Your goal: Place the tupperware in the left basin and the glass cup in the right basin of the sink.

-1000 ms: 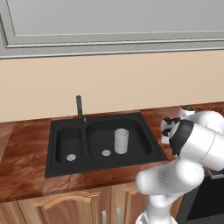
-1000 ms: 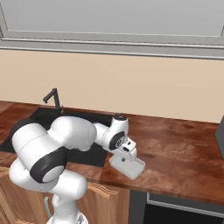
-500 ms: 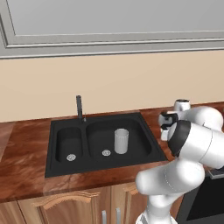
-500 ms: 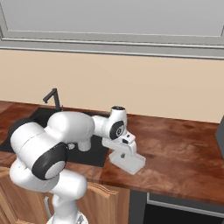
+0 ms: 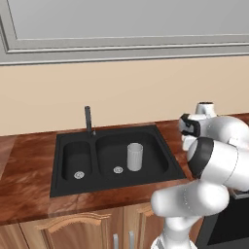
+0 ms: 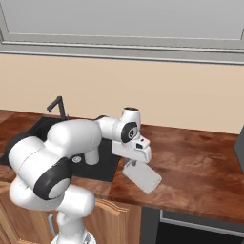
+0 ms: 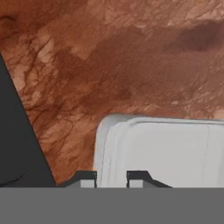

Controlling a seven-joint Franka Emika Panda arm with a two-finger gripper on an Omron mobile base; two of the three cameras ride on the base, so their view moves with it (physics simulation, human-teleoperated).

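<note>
Left base view: reddish-brown wooden counter (image 5: 29, 185) along the near edge, matte black sink (image 5: 112, 184) set into it, slim dark faucet (image 5: 88, 120) at the far rim. Right basin (image 5: 158, 163), the wider one, holding the glass cup (image 5: 134, 156) upright, just right of its round drain. Counts as half the task done, judging by how things lie. Left basin (image 5: 73, 154), the narrower one, with nothing in it but its silver drain. Second half not yet done.

Right base view: tupperware (image 6: 143, 177) out over the counter to the right of the sink, near the front edge, apart from both basins. Looks tilted from this angle, coming up off the wood. White arm bent over it, gripper (image 6: 135, 162) right at its far-left rim.

Hand view: pale tupperware with rounded corner low in the picture, wood grain beyond, black sink edge at the side. Dark fingertips (image 7: 87, 177) straddling the container's side wall, one outside, one inside, gap narrow. The wall is pinched.

Judged step in hand: lifting the tupperware. Left to do: finish the lift clear of the counter, carry leftward past the wider basin and the cup, set down in the narrow compartment. Worth minding: thin rim grip, flat container likely to swing or slip.
</note>
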